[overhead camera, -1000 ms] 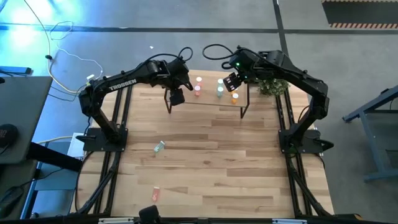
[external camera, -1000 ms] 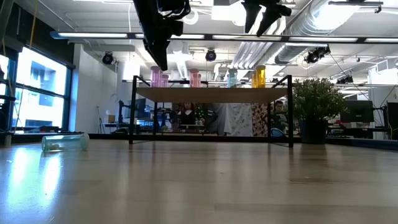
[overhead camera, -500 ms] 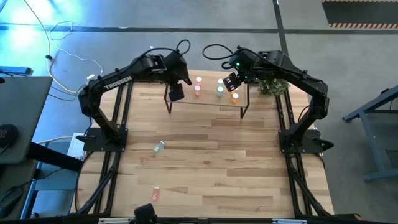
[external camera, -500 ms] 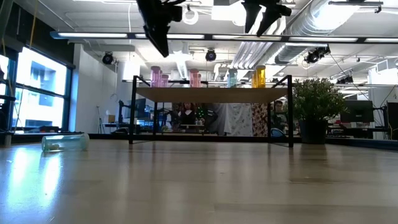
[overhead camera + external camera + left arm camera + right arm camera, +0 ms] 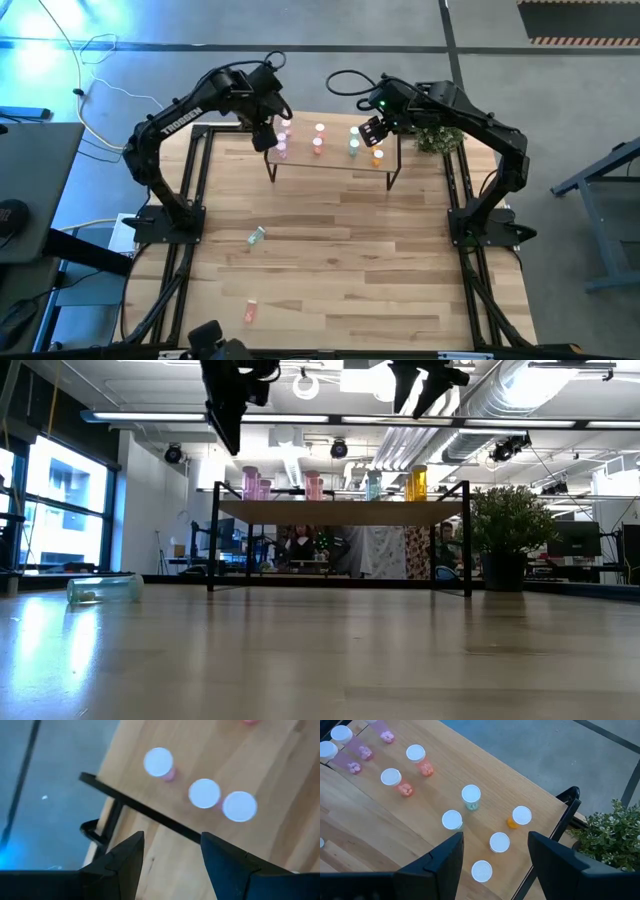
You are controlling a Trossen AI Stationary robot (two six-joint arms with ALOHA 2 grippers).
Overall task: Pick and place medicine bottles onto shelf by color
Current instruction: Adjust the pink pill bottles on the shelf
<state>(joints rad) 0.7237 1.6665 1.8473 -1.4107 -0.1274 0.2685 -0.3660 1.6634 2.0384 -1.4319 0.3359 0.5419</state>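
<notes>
A light plank surface (image 5: pixel 340 260) is seen from above, framed by black rails, with grey floor around it and a potted plant (image 5: pixel 437 139) at its far right corner. Beyond it, the low view shows a large room with windows, ceiling ducts and desks. The shelf (image 5: pixel 340 512) is placed near the far edge, carried on thin black legs. Medicine bottles (image 5: pixel 452 819) are stood upright on it in colour groups: pink at the left end, salmon next, pale green, then orange at the right end. A green bottle (image 5: pixel 257 235) is laid on its side on the open surface, and a pink bottle (image 5: pixel 250 312) lies near the front edge; much bare surface is left between them and the shelf. The left gripper (image 5: pixel 264 137) is held above the shelf's left end, jaws parted and empty. The right gripper (image 5: pixel 371 131) is held above the right end, jaws half open and empty.
</notes>
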